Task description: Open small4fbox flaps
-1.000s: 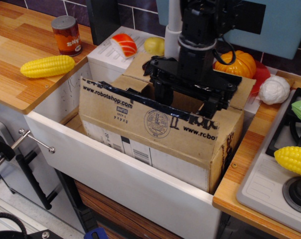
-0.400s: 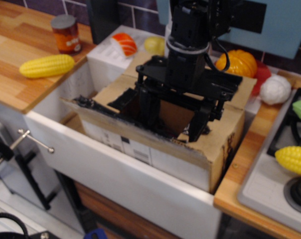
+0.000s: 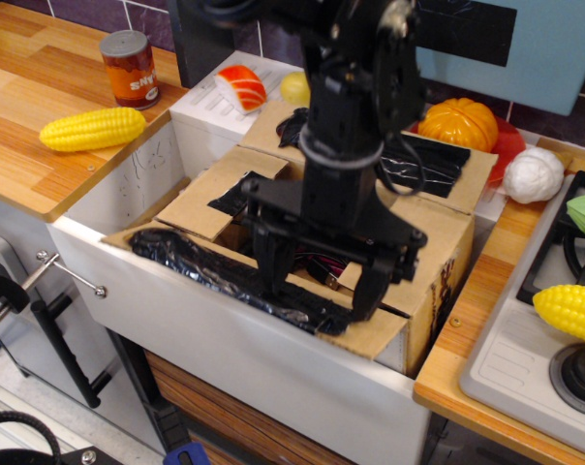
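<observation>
A brown cardboard box, the small4fbox (image 3: 423,281), sits in a white sink-like basin (image 3: 128,184) sunk between two stretches of wooden tabletop (image 3: 41,174), with the robot's black gripper (image 3: 317,295) reaching down over its front edge. Its two fingers (image 3: 270,276) stand apart — one near the middle of the front edge, the other toward the right — and nothing shows clamped between them. The front flap (image 3: 370,334) lies folded outward and down over the basin's front wall, its crinkled black tape (image 3: 225,276) facing up; the left flap (image 3: 210,194) lies folded inward over the opening, and the rear flap (image 3: 447,165) leans back toward the wall. The right flap cannot be made out behind the arm. On this showing the job looks only partly done — what remains, probably, is opening the left flap, checking that right-hand panel and lifting the arm clear.
</observation>
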### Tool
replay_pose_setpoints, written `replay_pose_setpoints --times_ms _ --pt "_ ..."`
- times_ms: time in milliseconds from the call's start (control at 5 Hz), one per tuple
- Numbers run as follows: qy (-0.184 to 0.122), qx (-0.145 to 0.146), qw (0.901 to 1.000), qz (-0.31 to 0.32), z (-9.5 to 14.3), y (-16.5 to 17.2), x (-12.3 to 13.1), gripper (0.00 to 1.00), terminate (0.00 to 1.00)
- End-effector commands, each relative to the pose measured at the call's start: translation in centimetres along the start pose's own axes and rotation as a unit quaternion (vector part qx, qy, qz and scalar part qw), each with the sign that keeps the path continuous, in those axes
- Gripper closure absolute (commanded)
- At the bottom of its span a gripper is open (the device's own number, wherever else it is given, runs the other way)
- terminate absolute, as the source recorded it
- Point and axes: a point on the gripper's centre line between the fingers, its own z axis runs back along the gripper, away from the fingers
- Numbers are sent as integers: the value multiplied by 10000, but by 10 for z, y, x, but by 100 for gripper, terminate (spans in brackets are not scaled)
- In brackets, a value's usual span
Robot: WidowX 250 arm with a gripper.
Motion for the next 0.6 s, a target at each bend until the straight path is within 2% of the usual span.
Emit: replay_pose_setpoints --times_ms 0,200,400 --pt "-477 -83 9987 144 -14 -4 -3 0 0" --pt "-567 -117 9982 143 -19 -4 -2 0 0" --pt "-580 -110 9982 127 -19 -4 0 0 100"
